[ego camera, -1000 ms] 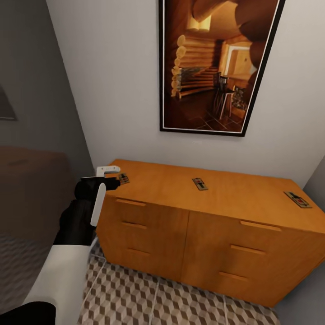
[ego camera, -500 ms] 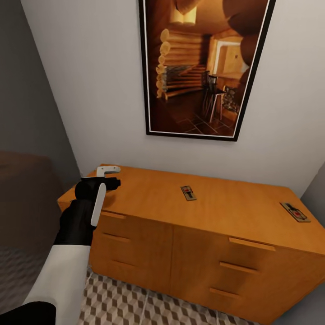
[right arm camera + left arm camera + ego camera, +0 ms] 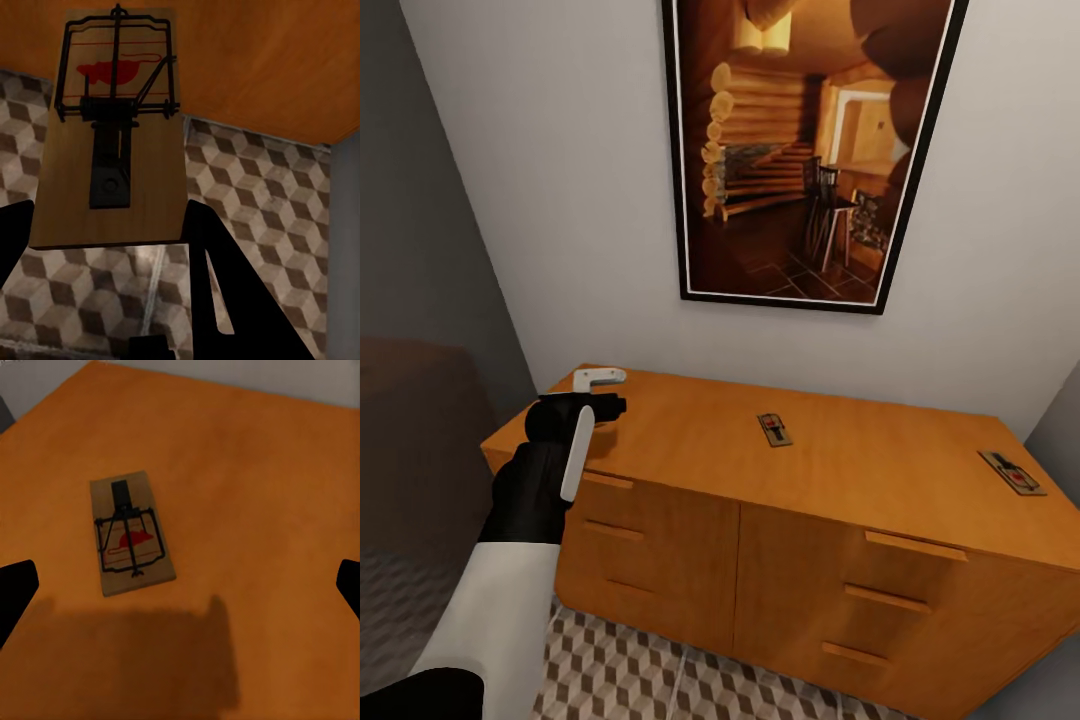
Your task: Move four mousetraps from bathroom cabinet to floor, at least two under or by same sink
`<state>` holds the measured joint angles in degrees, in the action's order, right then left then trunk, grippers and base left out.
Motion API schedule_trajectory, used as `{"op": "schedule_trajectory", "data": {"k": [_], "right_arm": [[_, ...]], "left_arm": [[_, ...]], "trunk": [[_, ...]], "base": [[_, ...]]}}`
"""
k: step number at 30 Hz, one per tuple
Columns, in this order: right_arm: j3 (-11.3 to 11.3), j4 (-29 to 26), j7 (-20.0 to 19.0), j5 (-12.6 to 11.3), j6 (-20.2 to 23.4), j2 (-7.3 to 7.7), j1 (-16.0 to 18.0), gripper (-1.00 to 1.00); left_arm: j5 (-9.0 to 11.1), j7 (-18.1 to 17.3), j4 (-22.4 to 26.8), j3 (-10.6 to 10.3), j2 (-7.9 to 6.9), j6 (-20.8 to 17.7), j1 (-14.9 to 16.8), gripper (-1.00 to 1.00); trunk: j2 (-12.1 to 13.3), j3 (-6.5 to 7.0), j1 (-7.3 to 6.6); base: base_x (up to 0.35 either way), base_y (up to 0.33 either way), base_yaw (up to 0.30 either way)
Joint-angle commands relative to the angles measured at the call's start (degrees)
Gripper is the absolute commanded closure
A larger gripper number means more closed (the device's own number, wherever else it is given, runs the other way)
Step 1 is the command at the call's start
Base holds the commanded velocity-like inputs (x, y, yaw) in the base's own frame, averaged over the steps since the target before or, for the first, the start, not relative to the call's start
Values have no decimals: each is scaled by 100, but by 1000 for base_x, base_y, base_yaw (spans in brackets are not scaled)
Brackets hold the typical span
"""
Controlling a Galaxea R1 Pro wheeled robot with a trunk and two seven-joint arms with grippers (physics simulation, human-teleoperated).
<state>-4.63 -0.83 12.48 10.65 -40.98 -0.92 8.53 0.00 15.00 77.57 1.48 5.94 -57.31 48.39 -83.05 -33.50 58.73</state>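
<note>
Two mousetraps lie on the orange wooden cabinet, one at mid-top and one at the right end. My left gripper hangs open over the cabinet's left end. In the left wrist view a third mousetrap lies flat on the wood, ahead of the spread fingertips. My right gripper is shut on a fourth mousetrap, held above the cube-patterned bathroom floor beside the cabinet. The floor also shows in front of the drawers. The bathroom sink is out of view.
A large framed picture hangs on the white wall above the cabinet. A dark brown block stands left of my arm, and a grey wall closes in at the right end.
The head camera has shifted, so the cabinet sits lower and further left in the view. My left gripper now stands over the cabinet's left end and covers the trap seen beside it before.
</note>
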Motion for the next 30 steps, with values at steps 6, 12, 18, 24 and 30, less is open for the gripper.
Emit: {"op": "schedule_trajectory", "data": {"k": [6, 12, 18, 24, 30], "right_arm": [[-46, 3, 0, 42, -15, -4, 4, 100], [-46, 3, -8, 42, 81, -5, 0, 100], [-46, 3, -16, 42, 175, -5, 2, 100], [-46, 3, -17, 42, 185, -5, 5, 100], [-46, 3, -20, 42, 187, -5, 1, 100]], "left_arm": [[-7, 10, 29, 202, 6, -1, 5, -100], [7, 3, 39, 914, 26, 8, 4, -100], [8, 3, 48, 978, 26, 9, 4, -100], [8, 3, 27, 984, 23, 10, 4, -100], [8, 1, 2, 984, 24, 10, 4, -100]], "trunk": [[-3, -6, 0], [-3, -6, 0], [-3, -6, 0], [-3, -6, 0], [-3, -6, 0]], "base": [[0, 0, 0], [0, 0, 0], [0, 0, 0], [0, 0, 0], [42, -42, 0]]}}
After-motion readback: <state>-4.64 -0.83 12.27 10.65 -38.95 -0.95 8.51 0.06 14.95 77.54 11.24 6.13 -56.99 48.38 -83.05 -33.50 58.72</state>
